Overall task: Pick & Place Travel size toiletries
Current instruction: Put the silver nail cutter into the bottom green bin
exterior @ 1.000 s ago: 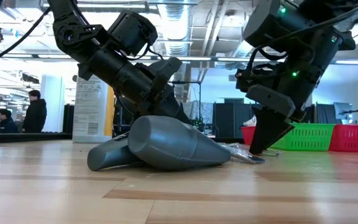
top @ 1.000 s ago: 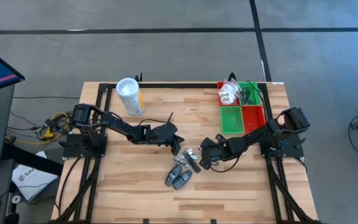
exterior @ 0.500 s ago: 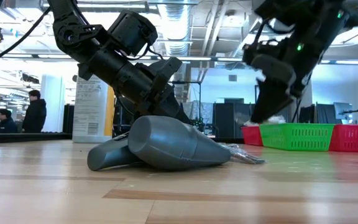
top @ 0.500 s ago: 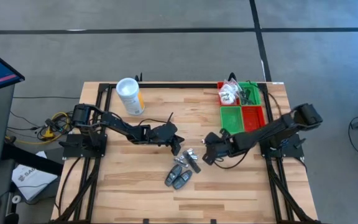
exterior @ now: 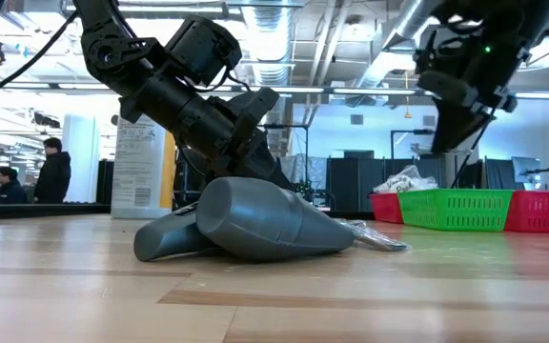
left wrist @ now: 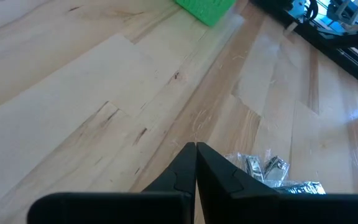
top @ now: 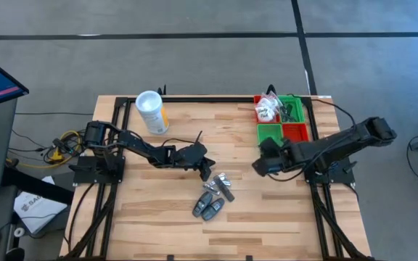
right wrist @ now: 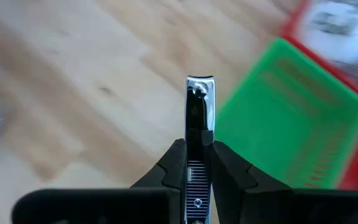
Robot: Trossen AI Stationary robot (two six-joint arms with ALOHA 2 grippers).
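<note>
The right gripper (right wrist: 197, 158) is clamped on a slim chrome metal nail clipper (right wrist: 199, 106), which projects forward past the fingertips; it is carried above the table, just near of the empty green plastic bin (top: 271, 139) on the right side. The left gripper (left wrist: 196, 163) has its fingers pressed together with nothing between them and rests low at table centre, beside the remaining toiletries: clear-wrapped packets (top: 222, 183) and dark grey tapered tubes (top: 207, 206) lying nearer the front edge. At the far right, a red plastic bin (top: 294, 133) adjoins the green one, and a further bin behind them holds white wrapped packets (top: 267, 109). A white cylindrical canister with a yellow label (top: 152, 112) stands far left. Risks: the clipper is held only by its rear portion, so fast travel could pivot it or let it slip. A release too early would drop it on the wood short of the bin; a low approach could catch the bin wall and shift the bin.
</note>
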